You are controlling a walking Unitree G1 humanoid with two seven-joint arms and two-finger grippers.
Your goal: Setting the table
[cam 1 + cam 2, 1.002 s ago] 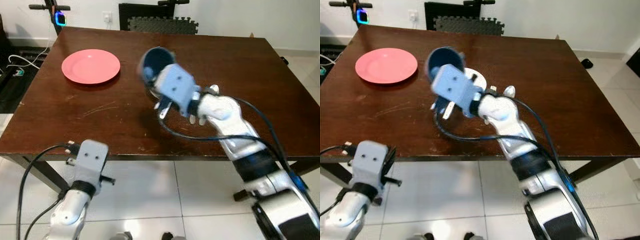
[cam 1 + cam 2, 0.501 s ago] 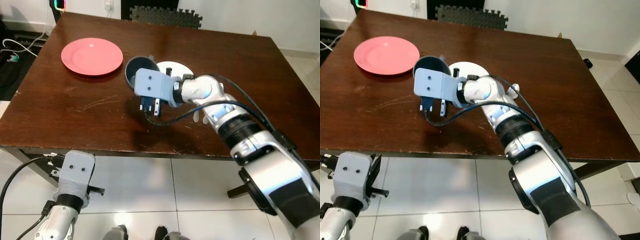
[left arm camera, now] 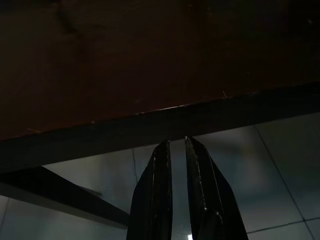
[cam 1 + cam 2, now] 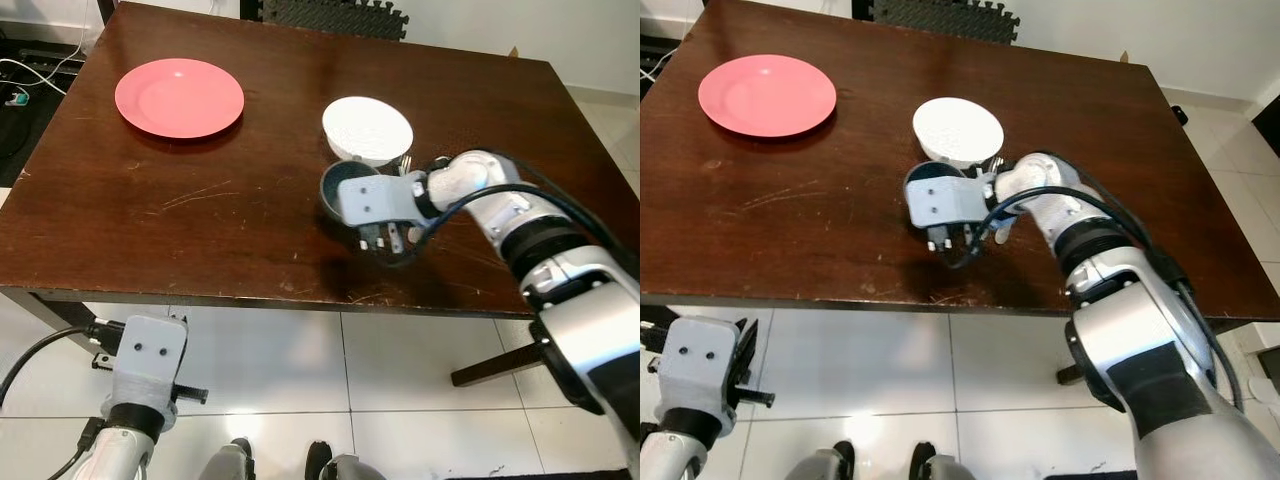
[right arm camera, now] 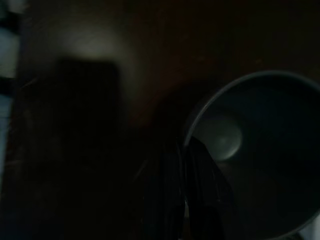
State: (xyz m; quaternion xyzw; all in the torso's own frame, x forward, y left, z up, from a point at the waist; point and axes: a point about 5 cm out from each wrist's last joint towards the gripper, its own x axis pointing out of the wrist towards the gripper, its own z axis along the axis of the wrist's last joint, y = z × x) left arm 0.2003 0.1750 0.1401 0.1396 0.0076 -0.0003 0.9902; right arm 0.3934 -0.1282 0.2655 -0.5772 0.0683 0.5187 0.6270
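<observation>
Right gripper (image 4: 385, 238) over the near half of the dark wooden counter (image 4: 200, 210), its two black fingers (image 5: 195, 200) pinched on the rim of a dark blue cup (image 4: 343, 190). In the right wrist view the rim passes between the fingers, one finger inside and one outside; the cup's round, smooth interior (image 5: 260, 150) lies to one side of them, with a pale glint at its base. Whether the cup rests on the counter or is held just above it cannot be told.

Just beyond the blue cup stands a white bowl (image 4: 367, 130), round and matte, the two close together. A flat, round pink plate (image 4: 179, 97) lies well apart, toward the far left of the counter. The counter surface is glossy, with fine pale scratches.

The gripper's grey housing hides the near wall of the blue cup. The right wrist view is very dark.

Left gripper (image 3: 177, 150) hangs idle below the counter edge, over a pale tiled floor (image 4: 300, 380), fingers nearly together with a narrow gap.
</observation>
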